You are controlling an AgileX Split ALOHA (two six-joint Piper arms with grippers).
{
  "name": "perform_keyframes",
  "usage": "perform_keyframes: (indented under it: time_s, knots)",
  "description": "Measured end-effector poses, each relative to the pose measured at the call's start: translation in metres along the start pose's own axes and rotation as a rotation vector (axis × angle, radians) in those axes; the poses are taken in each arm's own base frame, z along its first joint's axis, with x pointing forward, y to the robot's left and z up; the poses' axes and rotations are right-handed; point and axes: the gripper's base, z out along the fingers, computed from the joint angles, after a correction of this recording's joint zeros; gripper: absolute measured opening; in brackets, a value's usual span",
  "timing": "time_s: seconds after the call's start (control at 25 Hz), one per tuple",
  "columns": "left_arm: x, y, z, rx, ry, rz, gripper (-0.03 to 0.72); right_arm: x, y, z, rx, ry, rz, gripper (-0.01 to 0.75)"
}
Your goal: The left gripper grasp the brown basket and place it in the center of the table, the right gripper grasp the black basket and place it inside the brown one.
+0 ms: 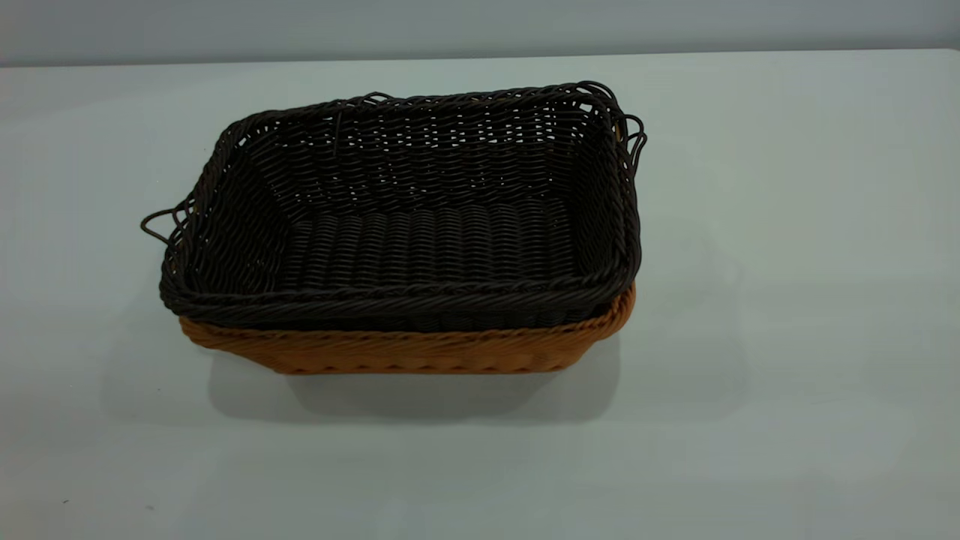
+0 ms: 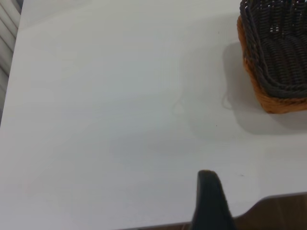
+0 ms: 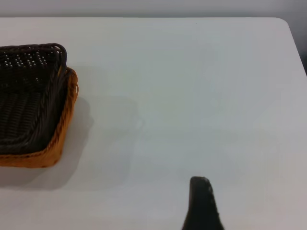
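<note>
The black basket (image 1: 420,225) sits nested inside the brown basket (image 1: 420,351), slightly skewed, near the middle of the white table (image 1: 787,300). The brown basket's front wall and both front corners show under the dark rim. Neither gripper appears in the exterior view. The left wrist view shows the left gripper (image 2: 207,191) as a single dark tip over bare table near the table's edge, well apart from the black basket (image 2: 280,52) and brown basket (image 2: 268,98). In the right wrist view the right gripper (image 3: 200,196) is likewise one dark tip, far from the black basket (image 3: 24,105) and brown basket (image 3: 60,129).
The table's edge, with brown floor (image 2: 278,213) beyond it, lies close to the left gripper. A grey wall (image 1: 480,26) runs behind the table's far edge. White tabletop surrounds the stacked baskets on all sides.
</note>
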Motion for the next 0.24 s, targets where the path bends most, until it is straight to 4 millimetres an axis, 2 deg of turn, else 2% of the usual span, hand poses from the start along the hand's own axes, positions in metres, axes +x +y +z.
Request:
perform_keyframes:
  time_s: [0.24]
  knots:
    - [0.0000,0.0000,0.0000,0.000,0.000,0.000,0.453,0.0000,0.0000,0.0000,0.000,0.000,0.000,0.398]
